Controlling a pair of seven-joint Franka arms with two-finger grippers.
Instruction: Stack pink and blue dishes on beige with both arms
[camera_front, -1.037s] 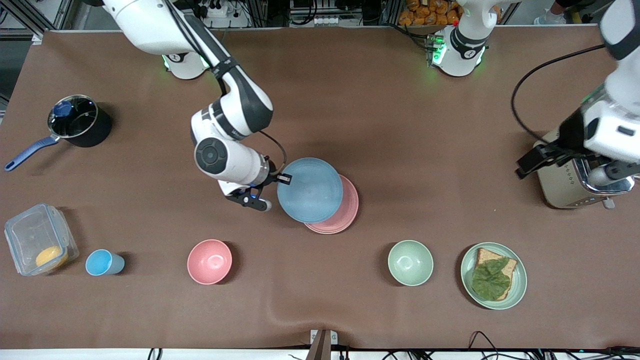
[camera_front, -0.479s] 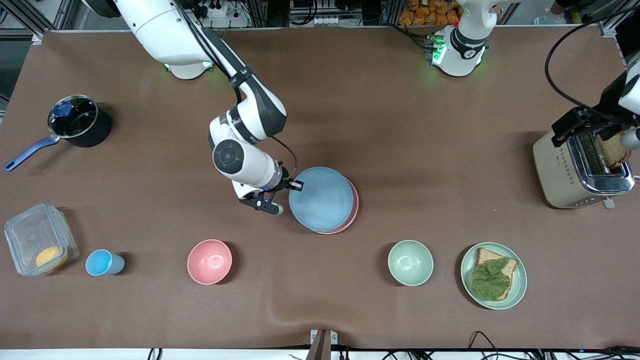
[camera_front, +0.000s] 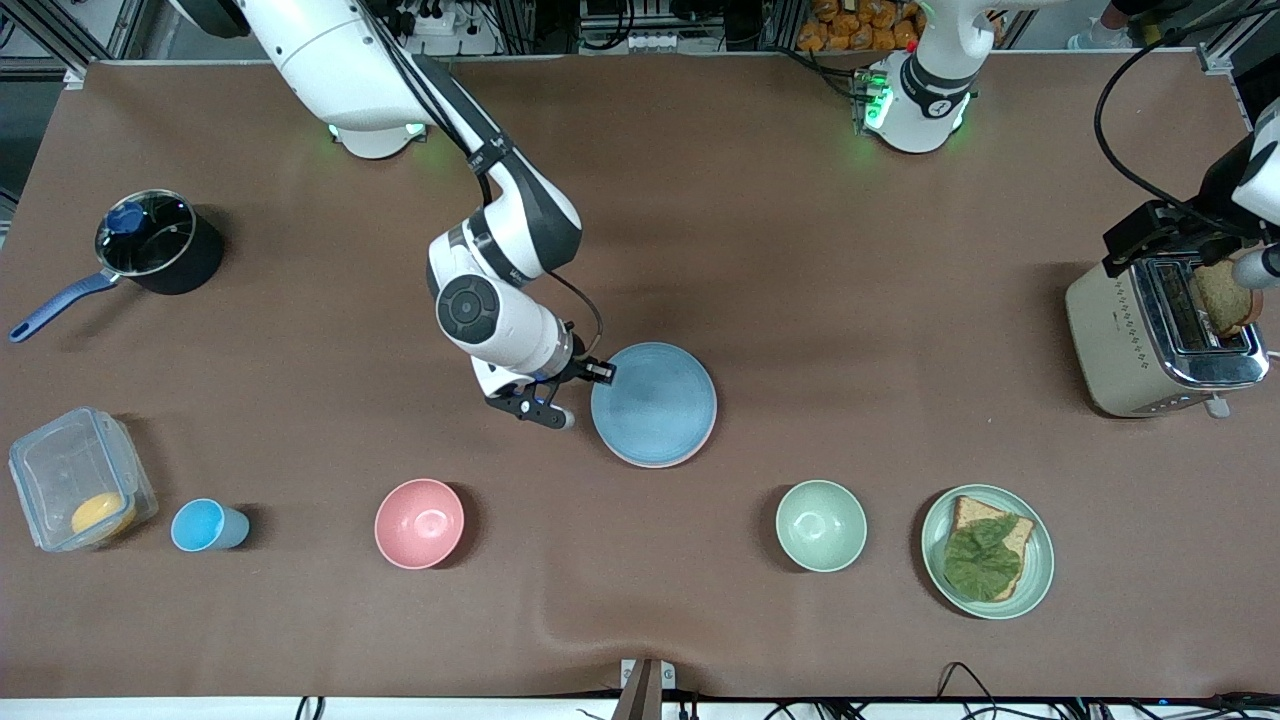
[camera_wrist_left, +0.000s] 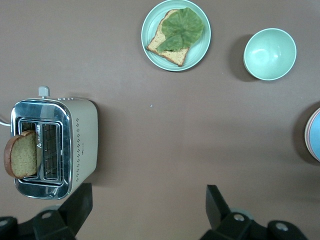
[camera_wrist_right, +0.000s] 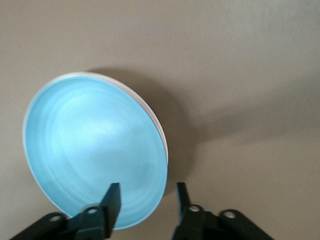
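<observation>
The light blue plate (camera_front: 653, 403) lies flat on the pale pink plate (camera_wrist_right: 154, 117) in the middle of the table; only a thin pink rim shows beneath it. The beige plate is hidden; I cannot tell whether it is under the stack. My right gripper (camera_front: 578, 393) is open at the blue plate's edge on the side toward the right arm's end. In the right wrist view one finger (camera_wrist_right: 112, 202) is over the plate and the other is off it, neither pressing the rim. My left gripper (camera_front: 1195, 250) hangs open over the toaster (camera_front: 1150, 340), holding nothing.
A slice of toast (camera_wrist_left: 21, 155) stands in the toaster's slot. Nearer the front camera stand a green bowl (camera_front: 821, 525), a green plate with toast and leaf (camera_front: 988, 551), a pink bowl (camera_front: 419, 523), a blue cup (camera_front: 205, 525) and a plastic box (camera_front: 80, 490). A pot (camera_front: 155, 240) sits on the right arm's side of the table.
The right gripper carried the blue plate sideways until it covered the pink plate, and its fingers now stand apart. The left arm drew back from the toaster, where a toast slice now shows.
</observation>
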